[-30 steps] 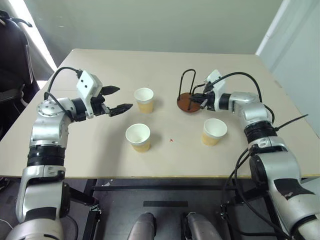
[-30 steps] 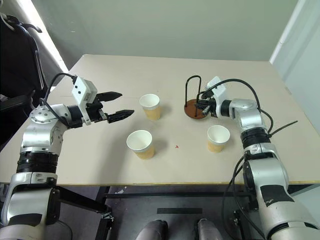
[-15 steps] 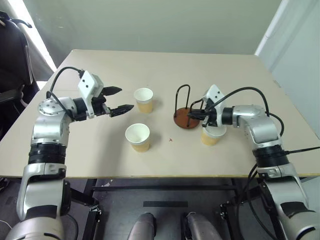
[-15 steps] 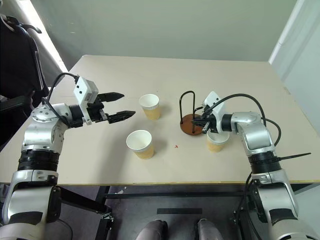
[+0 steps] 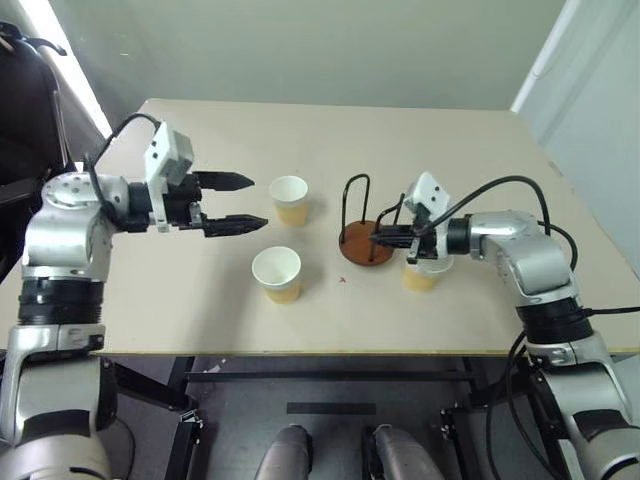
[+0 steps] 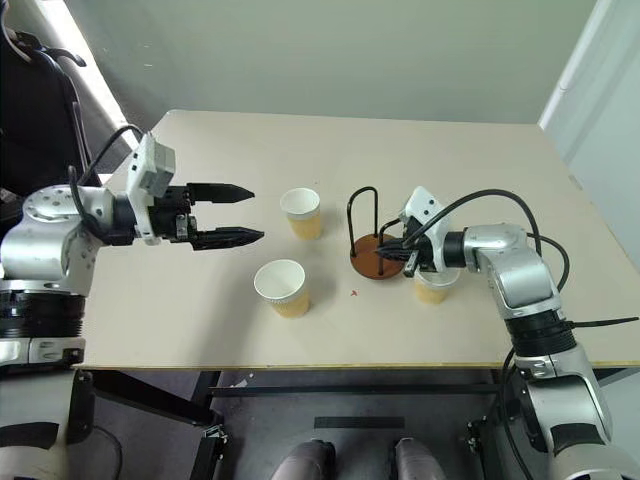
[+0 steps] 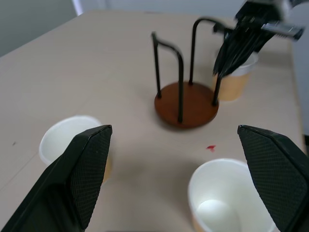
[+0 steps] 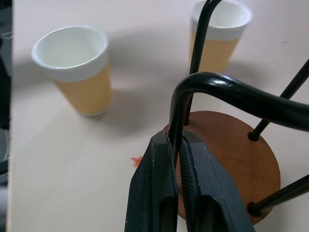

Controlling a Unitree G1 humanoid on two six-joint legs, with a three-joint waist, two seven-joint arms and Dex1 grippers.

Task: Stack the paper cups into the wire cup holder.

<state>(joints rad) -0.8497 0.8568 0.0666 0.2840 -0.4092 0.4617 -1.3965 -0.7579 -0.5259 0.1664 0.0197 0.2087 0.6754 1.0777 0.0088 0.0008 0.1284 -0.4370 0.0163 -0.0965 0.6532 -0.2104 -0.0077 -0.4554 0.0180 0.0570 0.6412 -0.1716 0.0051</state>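
A: My right gripper (image 8: 176, 159) is clamped on a wire of the holder (image 5: 366, 243), which sits mid-table (image 5: 200, 300). One cup (image 5: 420, 275) is close to its base, just behind my fingers.

B: Risk?

A: If I drag it further, I think I'll tip that cup. The other cups (image 5: 276, 274) stand beyond the holder, toward my left gripper (image 5: 240, 202), which hangs wide open and empty.

My right gripper (image 5: 383, 238) covers most of the right-hand paper cup (image 5: 421, 275); I can't tell whether the wire cup holder (image 5: 362, 245) touches it.
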